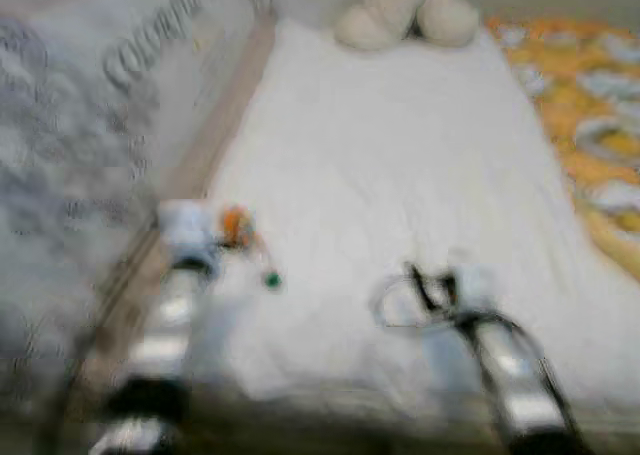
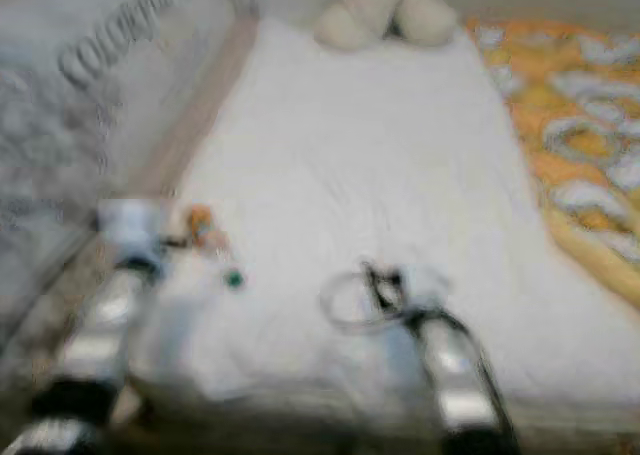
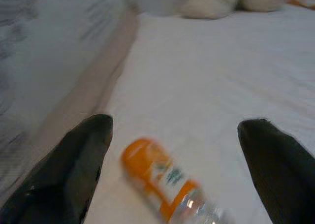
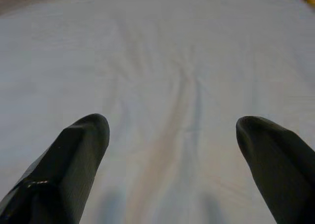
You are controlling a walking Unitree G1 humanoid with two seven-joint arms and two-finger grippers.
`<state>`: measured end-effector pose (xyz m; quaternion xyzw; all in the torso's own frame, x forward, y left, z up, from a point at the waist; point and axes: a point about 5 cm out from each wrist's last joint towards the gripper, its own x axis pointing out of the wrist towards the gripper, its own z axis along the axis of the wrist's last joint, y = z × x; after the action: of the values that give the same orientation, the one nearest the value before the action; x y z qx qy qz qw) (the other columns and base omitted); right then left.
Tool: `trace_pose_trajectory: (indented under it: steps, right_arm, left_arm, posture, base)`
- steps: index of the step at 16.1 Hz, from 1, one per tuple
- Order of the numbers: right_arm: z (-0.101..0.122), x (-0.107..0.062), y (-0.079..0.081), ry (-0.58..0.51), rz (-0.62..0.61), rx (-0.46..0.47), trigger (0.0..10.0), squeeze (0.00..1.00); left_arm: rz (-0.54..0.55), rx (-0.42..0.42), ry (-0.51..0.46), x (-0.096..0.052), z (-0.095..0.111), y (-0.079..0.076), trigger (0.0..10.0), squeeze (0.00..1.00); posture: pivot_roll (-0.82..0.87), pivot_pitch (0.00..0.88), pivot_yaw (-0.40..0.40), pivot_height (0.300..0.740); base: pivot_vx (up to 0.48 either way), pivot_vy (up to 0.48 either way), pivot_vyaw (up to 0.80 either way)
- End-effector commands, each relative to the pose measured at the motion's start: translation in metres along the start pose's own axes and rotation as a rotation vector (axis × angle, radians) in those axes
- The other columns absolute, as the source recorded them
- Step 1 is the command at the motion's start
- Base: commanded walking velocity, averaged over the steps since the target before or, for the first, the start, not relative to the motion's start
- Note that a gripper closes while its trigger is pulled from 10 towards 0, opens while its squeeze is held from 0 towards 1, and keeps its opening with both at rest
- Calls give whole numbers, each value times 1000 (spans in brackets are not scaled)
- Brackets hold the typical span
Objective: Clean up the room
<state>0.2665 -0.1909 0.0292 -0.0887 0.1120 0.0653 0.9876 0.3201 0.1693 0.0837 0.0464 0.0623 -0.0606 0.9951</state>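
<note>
A stray orange-labelled bottle (image 3: 167,184) lies on its side on the white bed (image 1: 400,175), just ahead of the left pincer (image 3: 174,170), whose fingers are spread to straddle it. The right pincer (image 4: 172,160), also released, hovers over bare sheet.

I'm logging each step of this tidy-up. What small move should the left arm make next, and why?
Probably ease the left gripper forward and down around the bottle. Its fingers are open, and the orange-labelled bottle lies on the white sheet between them, not yet gripped.
</note>
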Motion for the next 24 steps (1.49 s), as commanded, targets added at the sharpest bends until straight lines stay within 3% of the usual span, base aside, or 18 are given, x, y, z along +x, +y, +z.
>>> trace_pose_trajectory:
  steps: [1, 2, 3, 4, 5, 6, 8, 9, 11, 13, 16, 19, 21, 23, 24]
  right_arm:
    - [7, 6, -5, 89, -84, -178, 10000, 0]
    - [4, 4, -15, 190, -175, -173, 10000, 47]
    - [12, 0, -13, 167, -145, -129, 10000, 39]
    - [15, -2, -10, 147, -134, -123, 10000, 31]
    - [5, -9, -7, 168, -141, -105, 10000, 27]
    - [-5, -14, -4, 214, -148, -76, 10000, 27]
    - [-4, -20, 3, 224, -140, -82, 10000, 24]
    - [1, -26, 0, 224, -170, -84, 10000, 24]
    - [-1, -40, -2, 217, -183, -122, 10000, 27]
    - [-16, -54, 3, 288, -159, -143, 10000, 24]
    - [-10, -56, 7, 281, -159, -144, 10000, 24]
    - [-10, -56, 7, 287, -153, -147, 10000, 24]
    - [-9, -56, 9, 290, -143, -145, 10000, 24]
    - [-9, -57, 12, 296, -131, -145, 10000, 24]
    - [-10, -58, 13, 299, -127, -146, 10000, 20]
  left_arm:
    - [-25, 26, 115, 8, -1, 8, 10000, 0]
    - [-93, 71, 202, 16, 1, 4, 10000, 0]
    - [-172, 107, 355, 30, 5, 1, 10000, 0]
    - [-219, 110, 387, 38, 11, 0, 10000, 0]
    - [-295, 74, 530, 46, 15, -4, 10000, 0]
    - [-380, 20, 557, 51, 25, -14, 10000, 0]
    - [-422, 54, 553, 56, 38, -26, 10000, 0]
    - [-440, 27, 550, 60, 45, -36, 10000, 0]
    - [-454, -104, 554, 61, 47, -50, 10000, 0]
    - [-393, -196, 580, 58, 37, -54, 10000, 0]
    - [-264, -266, 582, 58, 30, -49, 10000, 0]
    - [-94, -418, 601, 55, 18, -40, 10000, 0]
    - [105, -432, 604, 52, 8, -22, 10000, 0]
    - [169, -366, 606, 50, 4, -13, 10000, 0]
    - [158, -353, 620, 49, 2, -18, 10000, 0]
  posture:
    - [-88, 0, 49, 736]
    - [-101, 0, 53, 736]
    - [-107, 0, 58, 736]
    - [-120, 0, 70, 736]
    - [-136, 0, 74, 736]
    - [-143, 0, 87, 736]
    - [-187, 0, 112, 736]
    - [-208, 0, 126, 736]
    - [-226, 0, 138, 736]
    - [-242, 0, 144, 736]
    - [-255, 0, 146, 736]
    - [-261, 0, 153, 736]
    - [-266, 0, 156, 736]
    - [-271, 0, 158, 736]
    - [-275, 0, 160, 736]
  base:
    - [0, 0, 0]
    - [0, 0, 0]
    - [0, 0, 0]
    - [0, 0, 0]
    - [0, 0, 0]
    - [0, 0, 0]
    - [0, 0, 0]
    - [0, 0, 0]
    - [0, 0, 0]
    - [0, 0, 0]
    - [0, 0, 0]
    - [0, 0, 0]
    - [0, 0, 0]
    - [0, 0, 0]
    - [0, 0, 0]
